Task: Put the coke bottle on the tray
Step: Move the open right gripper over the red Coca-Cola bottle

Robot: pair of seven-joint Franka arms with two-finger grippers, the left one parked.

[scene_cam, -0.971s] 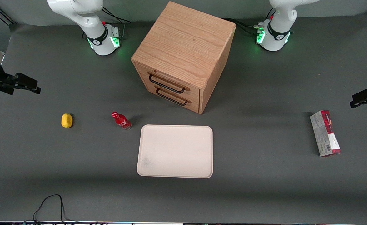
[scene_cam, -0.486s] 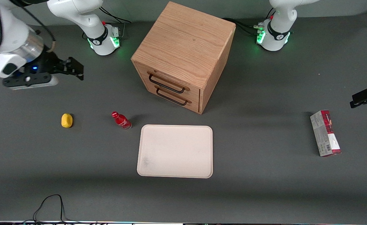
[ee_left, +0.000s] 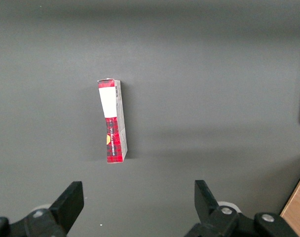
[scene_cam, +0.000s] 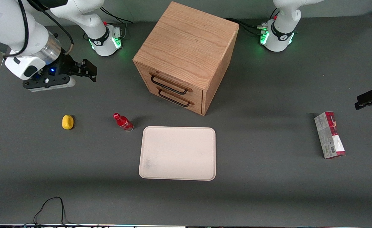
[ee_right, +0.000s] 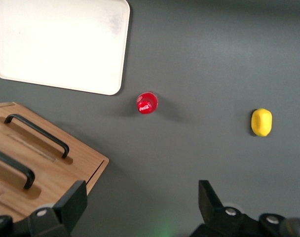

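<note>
Right, my jaws [scene_cam: 90, 70] are spread wide with nothing between them, hanging above the tabletop [scene_cam: 268, 190] toward the working arm's end, farther from the front camera than everything I'm after. The coke bottle [scene_cam: 122, 122] stands upright on the tabletop, just beside the tray's [scene_cam: 178, 153] corner but not touching it, nearer the front camera than my jaws and well apart from them. From my wrist I see its red cap [ee_right: 147, 102] end-on, the tray [ee_right: 56, 44] close by. The tray lies flat and bare in the middle stretch, nearer the front edge than the wooden drawer cabinet [scene_cam: 186, 57], in front of its two black-handled drawers. A yellow lemon [scene_cam: 67, 122] sits toward the working arm's end, level with the bottle. A red-and-grey carton [scene_cam: 329, 135] lies toward the parked arm's end.
</note>
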